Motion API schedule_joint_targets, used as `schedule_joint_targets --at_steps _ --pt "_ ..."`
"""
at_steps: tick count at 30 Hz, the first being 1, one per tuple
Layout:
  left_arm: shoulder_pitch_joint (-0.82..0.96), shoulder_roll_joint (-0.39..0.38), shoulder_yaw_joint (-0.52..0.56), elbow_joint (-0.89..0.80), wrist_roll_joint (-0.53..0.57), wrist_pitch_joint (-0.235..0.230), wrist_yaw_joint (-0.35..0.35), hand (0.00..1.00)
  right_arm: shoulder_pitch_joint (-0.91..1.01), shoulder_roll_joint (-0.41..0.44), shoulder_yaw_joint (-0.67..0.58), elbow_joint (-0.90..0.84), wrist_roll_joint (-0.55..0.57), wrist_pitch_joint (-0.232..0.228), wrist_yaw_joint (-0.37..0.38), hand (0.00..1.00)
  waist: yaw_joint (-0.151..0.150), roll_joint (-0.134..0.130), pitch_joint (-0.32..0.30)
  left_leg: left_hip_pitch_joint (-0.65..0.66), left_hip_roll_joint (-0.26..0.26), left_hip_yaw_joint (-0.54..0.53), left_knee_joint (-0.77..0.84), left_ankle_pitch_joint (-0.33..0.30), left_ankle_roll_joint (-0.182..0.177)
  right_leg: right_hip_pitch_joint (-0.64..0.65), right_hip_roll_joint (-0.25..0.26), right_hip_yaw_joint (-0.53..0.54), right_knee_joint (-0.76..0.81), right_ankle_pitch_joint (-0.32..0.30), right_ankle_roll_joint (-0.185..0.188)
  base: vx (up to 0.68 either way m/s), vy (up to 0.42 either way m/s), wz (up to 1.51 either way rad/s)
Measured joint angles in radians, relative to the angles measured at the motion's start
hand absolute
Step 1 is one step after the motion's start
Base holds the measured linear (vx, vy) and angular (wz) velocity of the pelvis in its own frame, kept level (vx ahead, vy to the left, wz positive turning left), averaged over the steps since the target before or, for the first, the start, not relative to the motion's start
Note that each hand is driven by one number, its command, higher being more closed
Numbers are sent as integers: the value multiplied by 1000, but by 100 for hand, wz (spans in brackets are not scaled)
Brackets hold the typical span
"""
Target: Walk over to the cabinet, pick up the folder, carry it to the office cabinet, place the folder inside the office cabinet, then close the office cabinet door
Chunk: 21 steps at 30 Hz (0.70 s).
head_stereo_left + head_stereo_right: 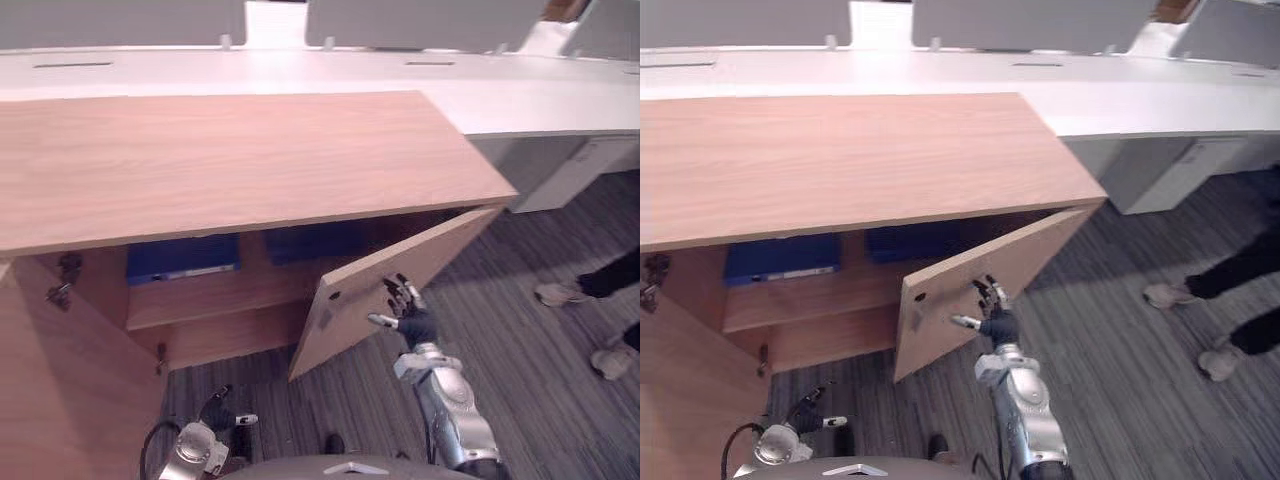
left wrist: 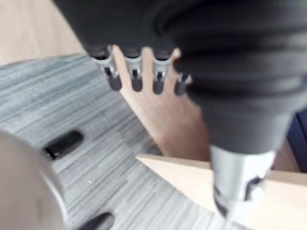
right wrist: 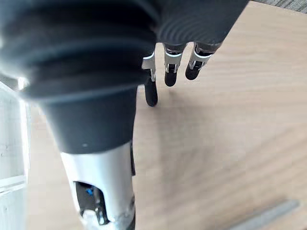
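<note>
The wooden office cabinet stands with both doors swung out. On its upper shelf lies a blue folder, with a second blue one to its right. My right hand is open, its straight fingers pointing at the outer face of the right door, very close to the wood; I cannot tell whether they touch. A grey bar handle shows on that door face. My left hand hangs low over the carpet in front of the cabinet, open and holding nothing, its fingers relaxed.
The left door juts out toward me at the lower left. A long white desk runs behind the cabinet. A person's shoes stand on the grey carpet to the right.
</note>
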Motion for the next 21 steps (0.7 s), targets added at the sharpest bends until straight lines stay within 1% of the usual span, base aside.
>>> schedule_joint_targets --at_steps 1,4,7,9,14,16,17,21 --pt "0 2 10 0 -1 -1 4 0 -21 -6 -21 21 2 -13 -16 0 1 12 11 -11 -6 -18 0 11 15 1 -4 -23 -8 7 2 96 64 50" --pt "6 6 46 4 -6 -1 9 0 -80 -11 -27 75 2 -20 -22 0 4 31 34 -15 -15 -45 0 16 19 13 -10 -48 -11 9 3 52 34 29" --pt "0 5 71 11 -40 -4 19 0 -126 -16 -29 122 -3 -20 -42 0 21 35 45 -17 -15 -70 0 21 17 20 -7 -65 -14 6 -1 -14 -4 17" --pt "0 5 73 13 -40 -8 27 0 -141 -16 -30 149 -12 -19 -44 0 20 37 55 -19 -14 -88 0 19 14 30 -5 -86 -13 -10 -13 -41 -11 34" --pt "2 -7 112 44 -41 -8 29 0 -136 -2 -26 189 -76 -18 -43 0 29 39 64 -24 -13 -103 0 19 10 31 -3 -102 -8 -24 -7 -21 -9 12" --pt "7 -9 118 46 -46 -8 30 0 -111 6 -26 191 -151 -18 -41 0 30 38 65 -23 -15 -106 0 17 11 34 -5 -105 -8 -26 -9 36 -5 5" --pt "10 -13 123 46 -47 -8 30 0 -105 10 -26 197 -170 -18 -41 0 29 37 65 -21 -15 -106 0 16 10 36 -5 -105 -8 -27 -10 40 -2 4" --pt "1 -26 132 46 -58 -9 31 0 -58 35 -17 296 -264 -16 -36 0 29 27 70 9 -19 -107 0 13 7 72 -8 -107 -15 -25 -5 64 -13 1"
